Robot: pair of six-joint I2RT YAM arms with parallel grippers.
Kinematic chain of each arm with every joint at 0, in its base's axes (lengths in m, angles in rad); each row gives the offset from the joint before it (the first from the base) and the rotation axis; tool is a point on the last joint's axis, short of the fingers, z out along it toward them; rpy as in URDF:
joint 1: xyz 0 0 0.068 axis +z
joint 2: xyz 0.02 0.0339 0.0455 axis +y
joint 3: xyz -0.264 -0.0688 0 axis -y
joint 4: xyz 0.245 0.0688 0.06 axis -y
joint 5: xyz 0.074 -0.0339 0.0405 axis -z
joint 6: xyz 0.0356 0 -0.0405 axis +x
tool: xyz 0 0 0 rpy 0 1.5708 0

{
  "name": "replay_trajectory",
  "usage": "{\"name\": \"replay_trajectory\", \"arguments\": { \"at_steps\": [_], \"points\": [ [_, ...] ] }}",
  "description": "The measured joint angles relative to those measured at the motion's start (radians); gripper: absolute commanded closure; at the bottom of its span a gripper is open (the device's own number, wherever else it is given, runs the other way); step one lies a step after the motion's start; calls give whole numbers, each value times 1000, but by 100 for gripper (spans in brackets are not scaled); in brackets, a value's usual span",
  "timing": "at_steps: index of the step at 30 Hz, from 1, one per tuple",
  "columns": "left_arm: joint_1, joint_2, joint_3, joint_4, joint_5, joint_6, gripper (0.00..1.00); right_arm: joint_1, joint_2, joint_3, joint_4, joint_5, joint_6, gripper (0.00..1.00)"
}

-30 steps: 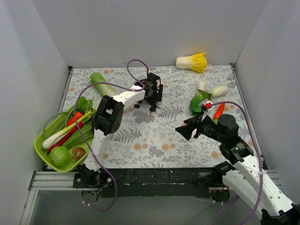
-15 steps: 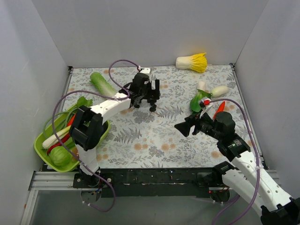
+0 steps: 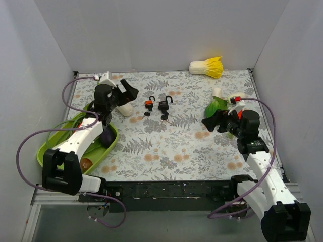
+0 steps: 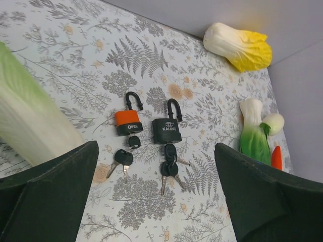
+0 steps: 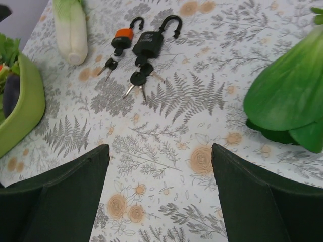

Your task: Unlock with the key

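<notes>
A: Top external view is showing two padlocks lying side by side on the floral table cloth (image 3: 166,146), toward the far middle. An orange padlock (image 3: 149,104) is sitting on the left and a black padlock (image 3: 163,106) just beside it on the right.

B: Where are the keys sitting?

A: Each lock is trailing a small bunch from its near edge. In the left wrist view the orange lock's keys (image 4: 123,158) are touching its base. The black lock's keys (image 4: 168,169) are fanning out below its body. Both shackles are looking like hooks with one end free.

B: And what are the arms doing?

A: The left gripper (image 3: 128,96) is hovering to the left of the locks, by a pale green cabbage (image 4: 28,118). Its jaws are standing wide apart and holding nothing. The right gripper (image 3: 211,121) is hanging well to the right of the locks, near a bok choy (image 3: 214,107). Its jaws are likewise spreading wide and gripping nothing.

B: Is either one touching a lock or key?

A: Neither is touching. Both wrist cameras are looking at the locks from well apart, between their own fingers.

B: Is anything else lying around?

A: A green tray (image 5: 22,108) of vegetables is sitting at the left edge, and a yellow-leafed cabbage (image 3: 208,66) is resting at the far wall.
</notes>
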Motion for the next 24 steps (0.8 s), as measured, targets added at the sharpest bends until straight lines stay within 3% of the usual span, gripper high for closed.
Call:
{"name": "replay_trajectory", "arguments": {
  "at_steps": [7,15,24],
  "points": [
    [85,-237,-113,-2,36,-22,2,-200,15,1,16,-58,32,12],
    [84,-511,-214,-8,12,-6,2,-210,-127,30,-53,11,16,12],
    [84,-624,-269,-9,-66,14,2,-210,-284,35,-48,106,-37,11]
  ]
}}
